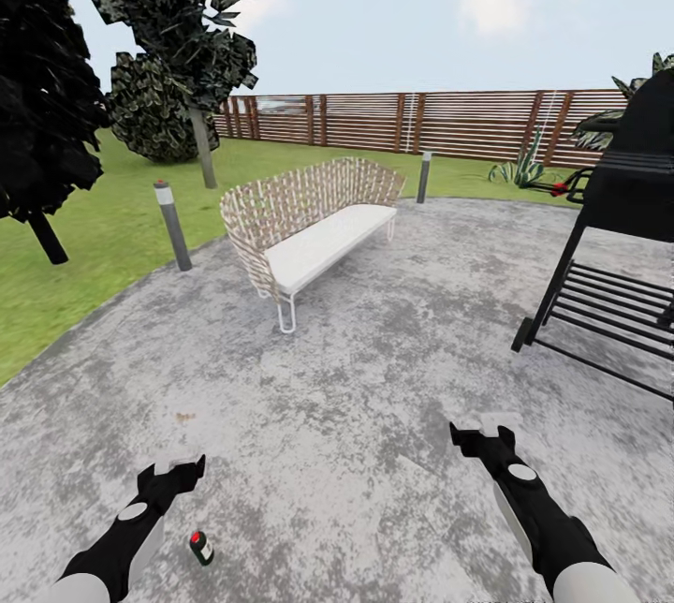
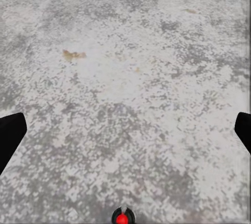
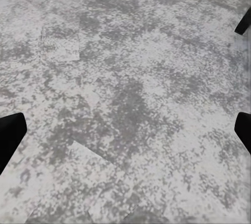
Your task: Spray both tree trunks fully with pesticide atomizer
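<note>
The pesticide atomizer (image 1: 200, 548), a small dark green bottle with a pale label and a red spot on top, stands on the grey paving close in front of me. It sits just right of my left forearm and behind my left gripper (image 1: 178, 469), which hovers open and empty over the floor. In the left wrist view the atomizer (image 2: 123, 217) shows at the frame's edge, behind the spread gripper (image 2: 125, 135). My right gripper (image 1: 482, 436) (image 3: 125, 135) is also open over bare paving. One tree with a pale trunk (image 1: 202, 150) stands on the lawn at left.
A woven bench (image 1: 309, 228) with a white cushion stands ahead in mid-patio. A black grill (image 1: 618, 238) occupies the right side. Two short bollard lights (image 1: 173, 226) (image 1: 424, 177) edge the paving. A dark tree (image 1: 42, 116) is at far left, and a slat fence (image 1: 421, 124) closes the back.
</note>
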{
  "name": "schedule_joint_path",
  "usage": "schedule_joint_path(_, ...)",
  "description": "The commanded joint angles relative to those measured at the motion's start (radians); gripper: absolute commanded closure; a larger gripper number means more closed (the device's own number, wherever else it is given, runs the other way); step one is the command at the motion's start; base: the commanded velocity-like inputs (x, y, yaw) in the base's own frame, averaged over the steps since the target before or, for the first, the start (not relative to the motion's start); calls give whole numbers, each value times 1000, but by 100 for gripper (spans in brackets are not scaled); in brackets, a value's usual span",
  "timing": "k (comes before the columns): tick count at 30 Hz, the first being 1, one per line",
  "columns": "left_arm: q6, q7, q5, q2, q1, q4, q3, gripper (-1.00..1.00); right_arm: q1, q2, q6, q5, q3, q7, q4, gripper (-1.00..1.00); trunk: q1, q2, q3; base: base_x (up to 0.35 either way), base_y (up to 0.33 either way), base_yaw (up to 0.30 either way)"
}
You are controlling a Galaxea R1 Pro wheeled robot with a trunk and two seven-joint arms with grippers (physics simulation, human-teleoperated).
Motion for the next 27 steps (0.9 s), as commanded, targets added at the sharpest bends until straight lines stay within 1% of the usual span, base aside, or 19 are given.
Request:
schedule_joint_path(1,-3,0,1,1,-1,1,1,-100,0,0,6,4,-1,0,-2,-100,0,0,-1,0,-21,-40)
schedule_joint_path(2,-2,-2,1,2,-1,2,2,-100,0,0,6,4,0,0,-2,-100,0,0,-1,0,-13,-25)
schedule_joint_path(6,-1,-5,1,6,-1,8,2,-100,0,1,6,4,-1,0,-1,-100,15,-28,-14,0,-5,-9)
schedule_joint_path(27,-1,-4,-2,6,-1,11,-2,-100,0,2,6,4,-3,-4,-1,-100,96,-175,-83,0,0,0)
